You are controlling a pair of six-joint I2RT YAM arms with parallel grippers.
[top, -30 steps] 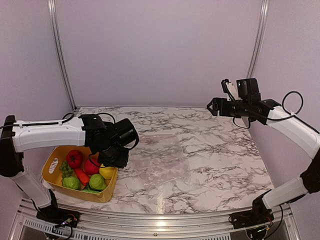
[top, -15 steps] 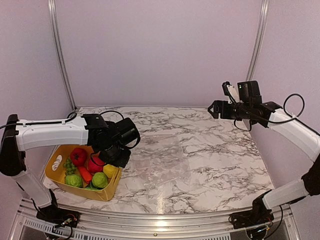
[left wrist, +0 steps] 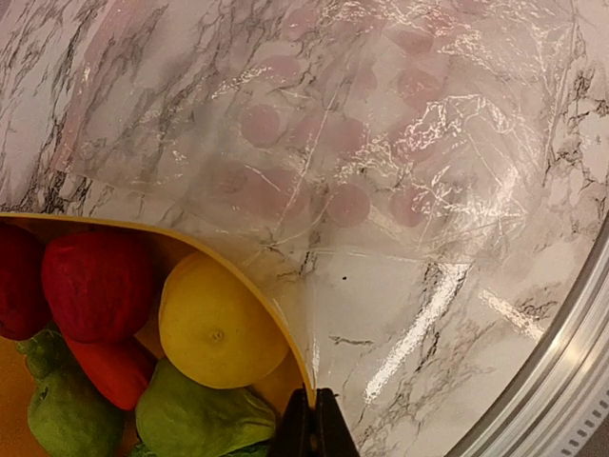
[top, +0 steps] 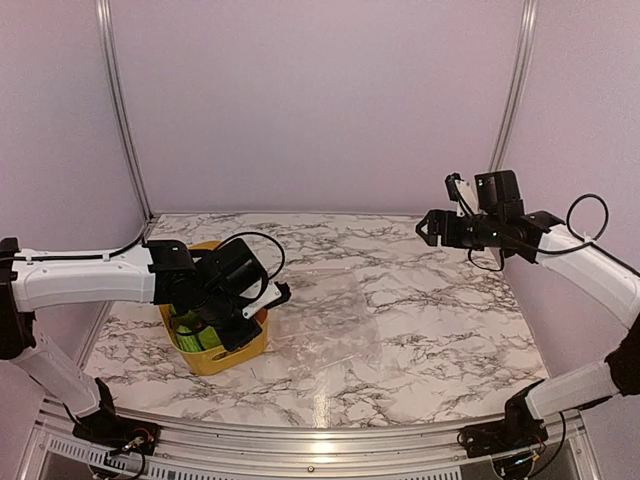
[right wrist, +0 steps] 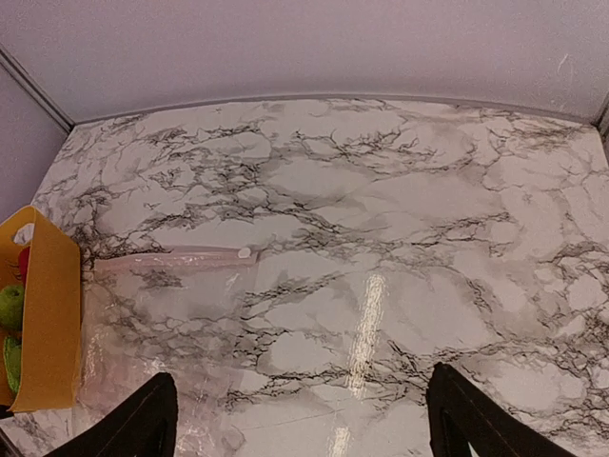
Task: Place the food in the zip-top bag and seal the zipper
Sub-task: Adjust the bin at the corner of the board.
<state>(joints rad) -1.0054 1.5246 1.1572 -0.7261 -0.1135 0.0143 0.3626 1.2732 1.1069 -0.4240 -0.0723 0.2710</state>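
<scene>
Marble table [top: 430,330]: left end effector [left wrist: 315,428] pinches bin [left wrist: 249,286] beside bag [left wrist: 381,143]; right end effector [top: 430,226] wide, empty.

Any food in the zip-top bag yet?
No: the zip-top bag lies flat and empty; the lemon sits in the yellow bin.

No readable text, numbers or logos anywhere that I can spot. The yellow bin [right wrist: 48,324] has a small white patch [right wrist: 24,231], but it's just the handle cut-out.
</scene>
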